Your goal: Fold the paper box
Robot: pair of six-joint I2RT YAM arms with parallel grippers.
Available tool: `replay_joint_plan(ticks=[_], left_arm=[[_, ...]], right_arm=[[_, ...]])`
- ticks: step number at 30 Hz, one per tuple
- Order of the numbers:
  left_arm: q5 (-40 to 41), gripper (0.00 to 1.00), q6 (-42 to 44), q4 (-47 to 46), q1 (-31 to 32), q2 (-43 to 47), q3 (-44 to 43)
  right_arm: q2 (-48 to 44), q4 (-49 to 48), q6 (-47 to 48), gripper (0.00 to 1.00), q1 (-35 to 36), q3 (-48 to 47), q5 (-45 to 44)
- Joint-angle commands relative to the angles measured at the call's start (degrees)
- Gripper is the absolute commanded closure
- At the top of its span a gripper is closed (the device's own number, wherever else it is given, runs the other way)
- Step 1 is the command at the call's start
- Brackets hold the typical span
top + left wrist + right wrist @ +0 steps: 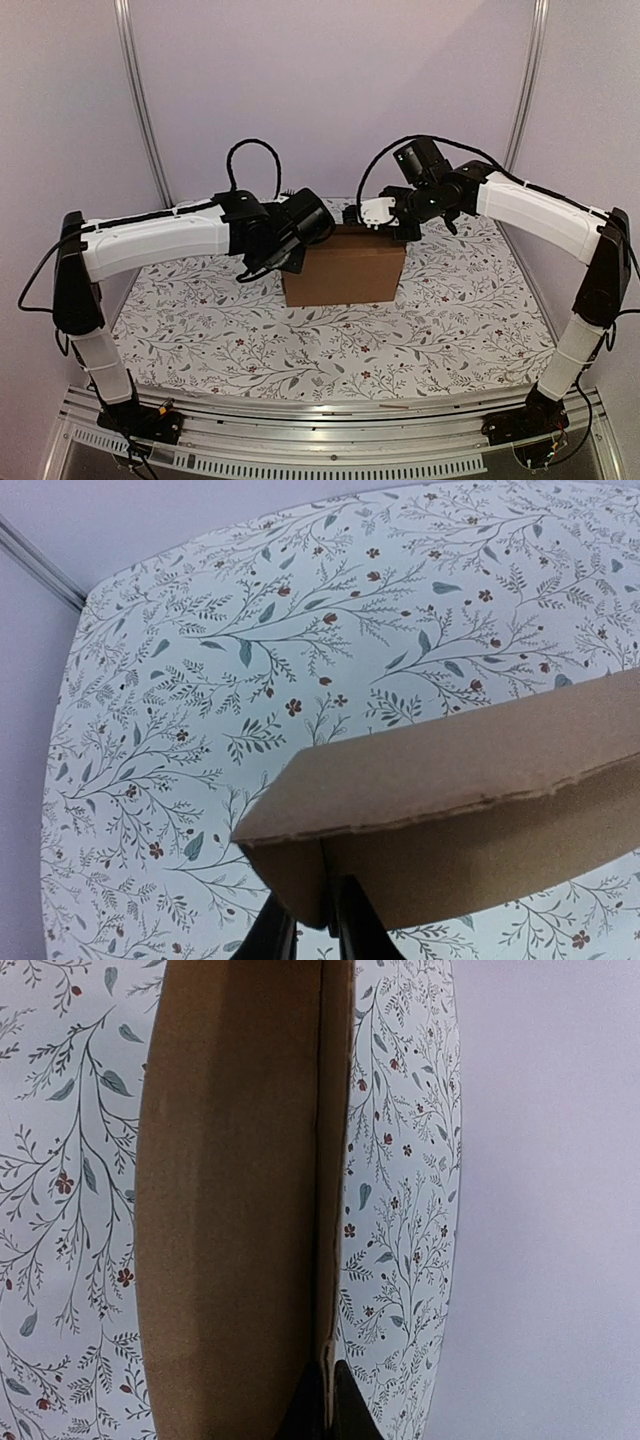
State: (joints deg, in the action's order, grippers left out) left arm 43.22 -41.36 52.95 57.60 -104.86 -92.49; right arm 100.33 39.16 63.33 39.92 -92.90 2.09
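The paper box (345,268) is plain brown cardboard and stands at the middle of the table. My left gripper (292,258) is at its upper left corner. In the left wrist view the left gripper (312,935) is a little open, with a corner flap of the paper box (450,780) hanging between its two dark fingers (358,925). My right gripper (378,222) is at the box's top right edge. In the right wrist view the right gripper (330,1405) is shut on the thin edge of a wall of the paper box (230,1210).
A floral cloth (200,320) covers the table. Lilac walls with metal posts (140,100) stand behind and to the sides. An aluminium rail (330,410) with both arm bases runs along the near edge. Cables loop above both wrists.
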Motion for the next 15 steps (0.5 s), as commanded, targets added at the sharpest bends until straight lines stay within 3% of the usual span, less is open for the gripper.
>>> replay_joint_plan(ticks=[1,7,15], left_arm=[[-4.51,0.81,4.22,-2.34,2.36,5.51,3.96],[-11.32,0.72,8.63,-10.21,2.45,13.35,10.73],[-14.87,0.7,9.37,-14.97,0.8,18.65,14.54]], right_arm=[[-0.84,-2.44,0.99,0.97,1.38,3.99,-1.77],[-1.64,-5.84,0.32,0.98,1.69,7.56,-4.83],[-0.58,-8.29,0.02,0.99,2.1,8.68,-6.37]])
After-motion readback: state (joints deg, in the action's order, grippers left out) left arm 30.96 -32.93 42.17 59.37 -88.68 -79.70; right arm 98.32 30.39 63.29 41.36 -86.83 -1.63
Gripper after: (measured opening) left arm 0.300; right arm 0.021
